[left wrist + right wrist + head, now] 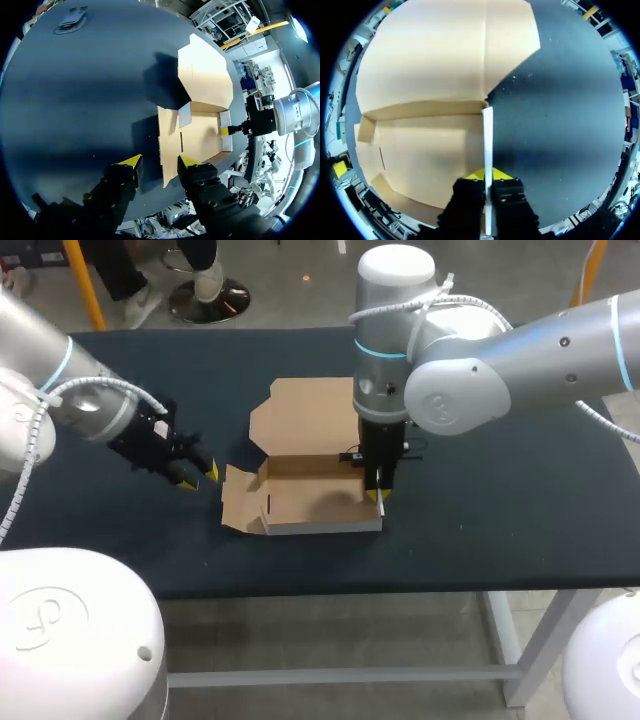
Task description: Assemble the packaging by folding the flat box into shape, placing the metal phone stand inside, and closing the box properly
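The brown cardboard box (315, 490) lies half folded at the table's middle, its lid (310, 415) flat behind it and its left flap (240, 500) spread outward. My right gripper (375, 495) points straight down at the box's right end, shut on the upright right side wall (487, 135), whose edge runs between its yellow tips (487, 174). My left gripper (200, 475) hovers low just left of the flap, open and empty; in its own view its gripper (160, 161) faces the flap (169, 145). A grey metal phone stand (70, 21) rests far off on the table.
The dark table (500, 510) spreads wide to the right of the box and in front of it. My right arm's big elbow (450, 390) hangs over the box's back right corner.
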Robot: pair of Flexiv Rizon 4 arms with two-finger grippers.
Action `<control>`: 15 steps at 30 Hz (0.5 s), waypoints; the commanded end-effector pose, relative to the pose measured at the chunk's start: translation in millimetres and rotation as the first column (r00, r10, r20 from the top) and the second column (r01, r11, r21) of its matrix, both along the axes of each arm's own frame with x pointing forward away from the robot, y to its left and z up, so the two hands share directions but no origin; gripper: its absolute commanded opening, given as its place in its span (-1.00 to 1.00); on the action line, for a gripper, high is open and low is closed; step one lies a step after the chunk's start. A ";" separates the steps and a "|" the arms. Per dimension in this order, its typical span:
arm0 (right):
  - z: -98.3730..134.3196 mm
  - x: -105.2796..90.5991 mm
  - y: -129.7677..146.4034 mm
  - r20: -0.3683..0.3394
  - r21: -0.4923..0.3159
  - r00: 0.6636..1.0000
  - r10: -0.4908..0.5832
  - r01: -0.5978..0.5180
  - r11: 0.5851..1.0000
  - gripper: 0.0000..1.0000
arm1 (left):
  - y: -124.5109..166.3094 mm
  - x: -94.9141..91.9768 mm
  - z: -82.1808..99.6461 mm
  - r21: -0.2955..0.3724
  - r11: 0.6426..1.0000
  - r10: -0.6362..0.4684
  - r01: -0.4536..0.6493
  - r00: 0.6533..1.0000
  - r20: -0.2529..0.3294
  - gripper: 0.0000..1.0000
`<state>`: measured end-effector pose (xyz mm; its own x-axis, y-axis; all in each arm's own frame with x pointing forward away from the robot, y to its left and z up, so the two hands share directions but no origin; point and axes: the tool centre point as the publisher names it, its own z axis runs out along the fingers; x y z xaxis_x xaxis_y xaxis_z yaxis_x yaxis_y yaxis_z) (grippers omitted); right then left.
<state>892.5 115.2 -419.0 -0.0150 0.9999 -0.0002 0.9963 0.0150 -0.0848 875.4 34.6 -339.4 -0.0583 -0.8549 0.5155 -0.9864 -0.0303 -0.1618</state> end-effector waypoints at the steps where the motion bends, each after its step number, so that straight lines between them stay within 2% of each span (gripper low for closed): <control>1: 0.3 0.0 0.6 -0.001 -0.001 1.000 0.000 0.000 1.000 -1.00 | 8.1 0.3 -9.0 -0.071 0.997 -0.019 0.019 1.000 0.005 -0.12; 4: 0.3 0.0 0.6 -0.001 -0.001 1.000 0.000 0.000 1.000 -1.00 | 9.6 0.5 -15.0 -0.080 0.997 -0.023 0.023 1.000 0.001 -0.45; 6: 0.3 0.0 0.6 -0.001 -0.001 1.000 0.000 0.000 1.000 -1.00 | 10.0 1.0 -18.7 -0.087 0.996 -0.023 0.023 1.000 -0.001 -0.90; 7: 0.3 0.0 0.6 -0.001 -0.001 1.000 0.000 0.000 1.000 -1.00 | 10.1 1.0 -20.1 -0.095 0.995 -0.027 0.027 1.000 0.001 -1.00; 15: 0.3 0.0 0.6 -0.001 -0.001 1.000 0.000 0.000 1.000 -1.00 | 10.9 3.2 -37.8 -0.135 0.991 -0.021 0.020 1.000 -0.002 -1.00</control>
<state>892.5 115.3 -419.0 -0.0151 0.9999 -0.0003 0.9963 0.0150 -0.0848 874.7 45.9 -367.6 -0.0713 -0.7839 0.6168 -0.9874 -0.0322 -0.1550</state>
